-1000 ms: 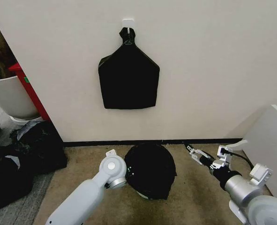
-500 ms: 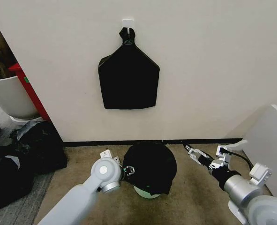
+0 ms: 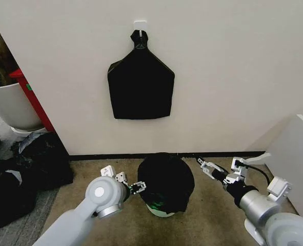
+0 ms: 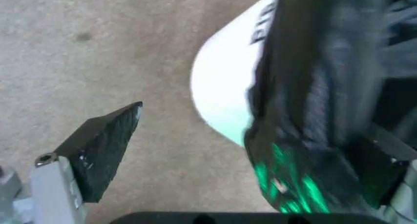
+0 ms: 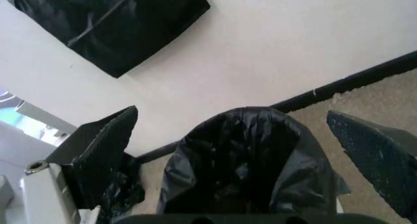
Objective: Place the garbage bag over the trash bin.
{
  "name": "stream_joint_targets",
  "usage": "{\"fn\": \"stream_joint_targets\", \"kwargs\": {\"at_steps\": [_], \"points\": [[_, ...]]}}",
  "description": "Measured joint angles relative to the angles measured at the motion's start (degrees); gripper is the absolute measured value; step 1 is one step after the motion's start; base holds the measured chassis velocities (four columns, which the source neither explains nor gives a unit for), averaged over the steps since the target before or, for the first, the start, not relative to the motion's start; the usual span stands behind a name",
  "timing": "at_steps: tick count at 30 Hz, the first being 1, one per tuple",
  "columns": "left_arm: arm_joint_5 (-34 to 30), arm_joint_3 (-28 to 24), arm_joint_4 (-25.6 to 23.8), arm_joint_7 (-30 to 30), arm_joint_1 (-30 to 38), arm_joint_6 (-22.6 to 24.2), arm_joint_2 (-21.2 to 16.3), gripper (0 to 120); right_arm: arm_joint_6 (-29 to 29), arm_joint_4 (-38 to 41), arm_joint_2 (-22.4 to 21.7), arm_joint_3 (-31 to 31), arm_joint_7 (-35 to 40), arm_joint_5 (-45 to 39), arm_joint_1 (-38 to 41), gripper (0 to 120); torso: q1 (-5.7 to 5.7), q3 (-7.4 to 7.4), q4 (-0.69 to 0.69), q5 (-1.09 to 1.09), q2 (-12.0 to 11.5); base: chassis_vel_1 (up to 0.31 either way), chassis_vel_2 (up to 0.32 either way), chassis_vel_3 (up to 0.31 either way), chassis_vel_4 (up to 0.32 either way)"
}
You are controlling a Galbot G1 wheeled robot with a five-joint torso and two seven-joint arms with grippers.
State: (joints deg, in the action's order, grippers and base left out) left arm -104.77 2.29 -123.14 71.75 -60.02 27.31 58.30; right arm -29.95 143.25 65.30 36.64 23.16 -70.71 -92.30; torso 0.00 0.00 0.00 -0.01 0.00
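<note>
You have the garbage bag (image 3: 166, 180) draped over the trash bin (image 3: 159, 209), which stands on the carpet (image 3: 89, 171) near the wall (image 3: 233, 77); only the bin's white lower part peeks out below the film. Your left gripper (image 3: 137, 186) sits at the bag's left edge with its fingers spread, one on each side of the film. Your right gripper (image 3: 205, 167) is just right of the bag, fingers spread wide and holding nothing.

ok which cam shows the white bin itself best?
Left wrist: the trash bin shows a bare white wall below the garbage bag. Head view shows a white sliver under the bag; right wrist has it mostly covered by the bag.
</note>
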Motion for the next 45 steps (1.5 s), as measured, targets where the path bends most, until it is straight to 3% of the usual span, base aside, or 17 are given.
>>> {"fn": "stream_joint_targets", "kwargs": {"at_steps": [7, 13, 15, 16, 18, 19, 20, 21, 23, 25, 32, 33, 35, 37, 41, 43, 45], "points": [[0.14, 3.06, -4.66, -3.10, -3.42, 0.58, -1.90, 100, 0.13, 0.05, 0.18, -1.84, 0.80, 0.81, 0.05, 100, 0.00, 0.00, -0.01, 0.01, 0.00, 0.000, 0.000, 0.000, 0.000], [4.15, 4.79, -8.94, -14.43, -8.58, 1.33, -3.68, 100, 0.26, 0.06, 0.44, -2.15, 1.42, 0.96, -0.11, 100, 0.00, 0.00, 0.00, 0.02, 0.00, 0.000, 0.000, 0.000, 0.000], [12.02, 5.17, -10.51, -24.88, -11.35, 1.22, -4.82, 100, 0.26, 0.06, 0.69, -1.48, 1.38, 1.11, -0.76, 100, 0.00, 0.00, 0.00, 0.01, 0.00, 0.000, 0.000, 0.000, 0.000], [12.71, 5.18, -10.54, -25.57, -11.51, 1.15, -4.89, 100, 0.27, 0.06, 0.73, -1.38, 1.35, 1.16, -0.87, 100, 0.00, 0.00, 0.00, 0.01, 0.00, 0.000, 0.000, 0.000, 0.000], [32.14, 5.64, -9.24, -44.72, -15.44, -7.65, -7.77, 100, 0.27, 0.06, 1.69, 0.04, -0.56, 3.47, -2.96, 100, 0.00, -0.01, 0.01, 0.02, 0.00, 0.000, 0.000, 0.000, 0.000], [37.61, 5.81, -8.09, -49.91, -16.15, -11.23, -8.56, 100, 0.27, 0.06, 2.08, 0.33, -1.43, 4.47, -3.67, 100, 0.00, -0.01, 0.00, 0.01, 0.00, 0.000, 0.000, 0.000, 0.000], [37.61, 5.81, -8.09, -49.91, -16.15, -11.23, -8.56, 100, 0.27, 0.06, 2.08, 0.33, -1.43, 4.47, -3.67, 100, 0.00, -0.01, 0.00, 0.01, 0.00, 0.000, 0.000, 0.000, 0.000], [44.98, 6.64, -6.47, -57.83, -17.10, -16.31, -9.61, 100, 0.41, 0.06, 2.61, 0.59, -2.66, 6.09, -4.70, 100, 0.00, -0.01, -0.01, -0.03, 0.00, 0.000, 0.000, 0.000, 0.000], [49.01, 10.00, -5.56, -65.43, -18.69, -21.05, -10.47, 100, 0.97, 0.05, 3.52, 0.72, -4.51, 8.50, -6.09, 100, 0.00, 0.00, -0.02, -0.01, 0.00, 0.000, 0.000, 0.000, 0.000], [49.24, 10.95, -5.51, -66.47, -19.12, -21.86, -10.58, 100, 1.09, 0.06, 3.83, 0.75, -5.05, 9.10, -6.49, 100, 0.00, -0.01, -0.02, 0.00, 0.00, 0.000, 0.000, 0.000, 0.000], [53.80, 28.19, -4.29, -75.16, -26.62, -32.22, -10.54, 100, 4.67, 0.05, 7.11, 0.37, -12.73, 18.90, -9.46, 100, 0.00, -0.01, -0.01, 0.00, 0.00, 0.000, 0.000, 0.000, 0.000], [58.14, 36.04, -3.32, -77.53, -29.99, -33.90, -10.32, 100, 8.77, 0.04, 8.50, 0.04, -16.85, 23.84, -10.53, 100, 0.00, -0.01, 0.00, 0.00, 0.00, 0.000, 0.000, 0.000, 0.000], [62.94, 43.42, -2.44, -80.81, -34.78, -36.10, -9.82, 100, 16.38, -0.91, 10.82, -0.43, -22.15, 31.40, -11.99, 100, 0.00, -0.01, 0.00, -0.02, 0.00, 0.000, 0.000, 0.000, 0.000], [63.62, 44.91, -2.44, -81.44, -35.97, -36.51, -9.58, 100, 18.35, -1.54, 11.68, -0.45, -23.57, 33.81, -12.40, 100, 0.00, -0.01, 0.01, -0.04, 0.00, 0.000, 0.000, 0.000, 0.000], [65.89, 53.75, -4.15, -85.75, -44.10, -38.38, -6.42, 100, 28.55, -4.82, 17.08, -0.40, -30.28, 45.91, -15.07, 100, 0.00, -0.01, 0.00, -0.01, 0.00, 0.000, 0.000, 0.000, 0.000], [66.28, 58.09, -7.01, -87.66, -50.58, -39.53, -1.68, 100, 34.23, -5.72, 21.80, -0.51, -34.17, 51.42, -18.39, 100, 0.00, -0.01, -0.01, -0.01, 0.00, 0.000, 0.000, 0.000, 0.000], [66.50, 58.86, -8.13, -87.94, -52.76, -39.77, 0.14, 100, 35.52, -5.73, 23.06, -0.67, -35.02, 52.41, -19.55, 100, 0.00, -0.01, 0.00, -0.02, 0.00, 0.000, 0.000, 0.000, 0.000]]}}
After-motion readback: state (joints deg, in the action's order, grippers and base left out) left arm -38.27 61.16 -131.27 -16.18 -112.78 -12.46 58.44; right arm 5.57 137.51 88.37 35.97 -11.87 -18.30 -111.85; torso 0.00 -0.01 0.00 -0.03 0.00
